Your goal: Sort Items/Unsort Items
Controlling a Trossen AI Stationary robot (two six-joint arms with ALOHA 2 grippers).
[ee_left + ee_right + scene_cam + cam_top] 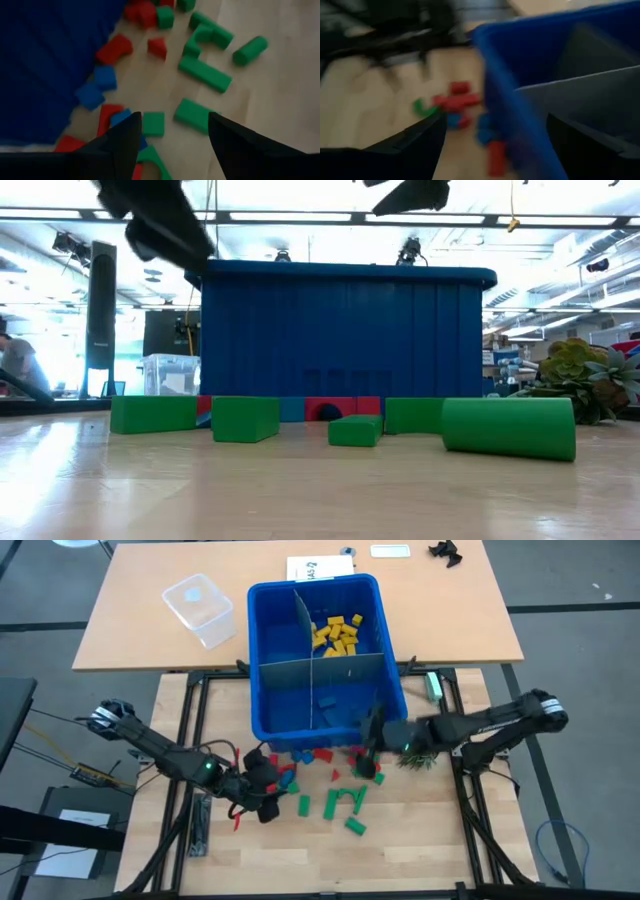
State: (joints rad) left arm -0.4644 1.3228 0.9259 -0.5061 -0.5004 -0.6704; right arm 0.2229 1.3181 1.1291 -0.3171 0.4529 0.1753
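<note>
Red, blue and green blocks point(325, 785) lie scattered on the wooden table just near of the blue bin point(268, 690). Yellow blocks point(338, 633) fill the bin's far right compartment, and a blue block point(328, 700) lies in its near right one. My left gripper point(270, 790) point(172, 120) hangs open above the left end of the scatter, over two green blocks point(152, 123) point(192, 114), with nothing between its fingers. My right gripper point(368, 740) point(495, 122) is open at the bin's near right corner, its fingers well above the bin's rim point(495, 65) and apart from it.
Grey dividers point(320, 665) split the bin into compartments. A small plant point(418, 758) stands beside my right arm. A clear plastic tub point(200, 608) and papers point(318, 568) sit on the far table. A person point(15, 365) shows in the room at the left.
</note>
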